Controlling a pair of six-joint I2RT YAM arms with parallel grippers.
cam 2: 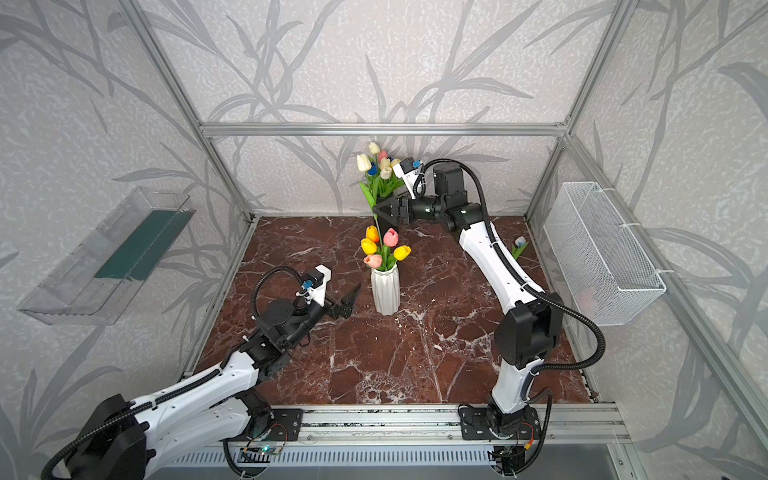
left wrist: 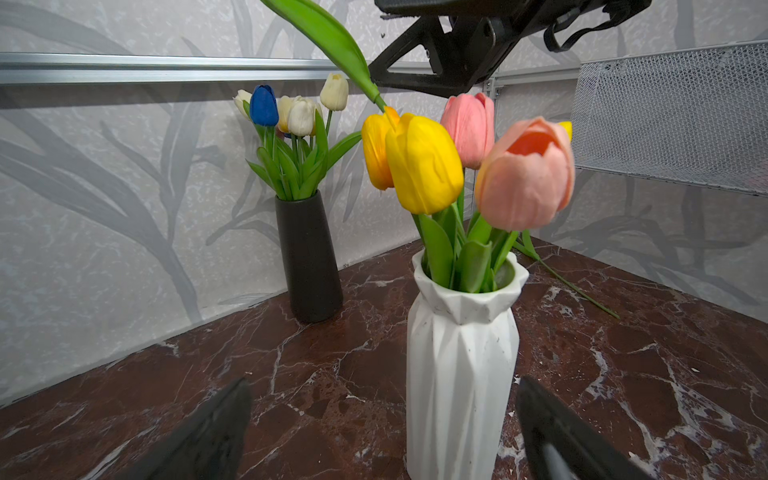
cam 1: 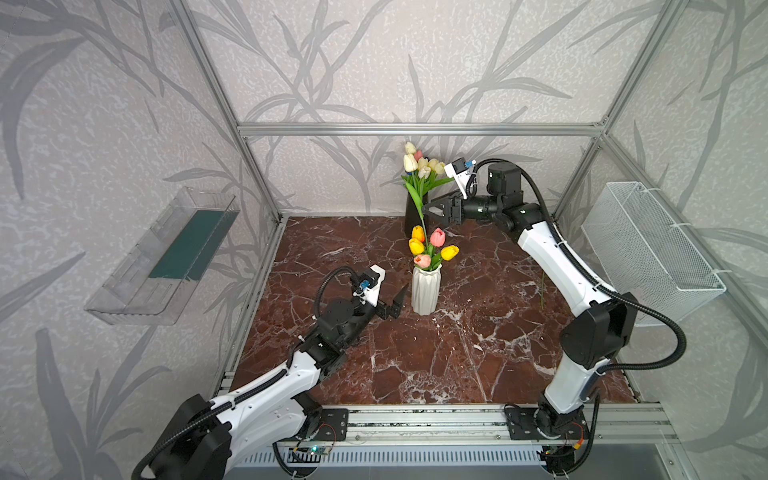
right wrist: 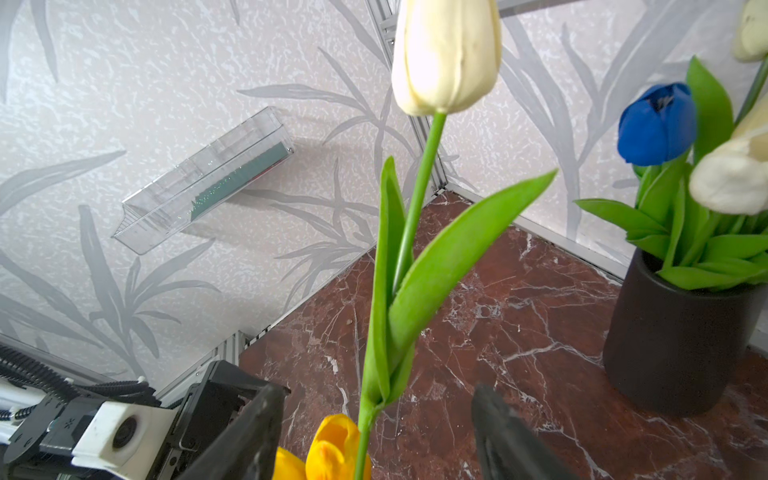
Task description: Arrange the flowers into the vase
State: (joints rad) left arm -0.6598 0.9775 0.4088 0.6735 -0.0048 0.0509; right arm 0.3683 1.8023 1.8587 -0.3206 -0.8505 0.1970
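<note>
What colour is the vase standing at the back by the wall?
The back vase is black; the left wrist view shows it best.

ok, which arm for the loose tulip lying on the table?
Right, probably. The loose tulip lies on the table's right side, beside the right arm; the right gripper is open, empty. The left gripper, open by the white vase, sits farther off.

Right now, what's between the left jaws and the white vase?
Only bare marble tabletop. The left wrist view shows the left gripper, jaws open, just short of the white vase, nothing between; both top views agree.
</note>
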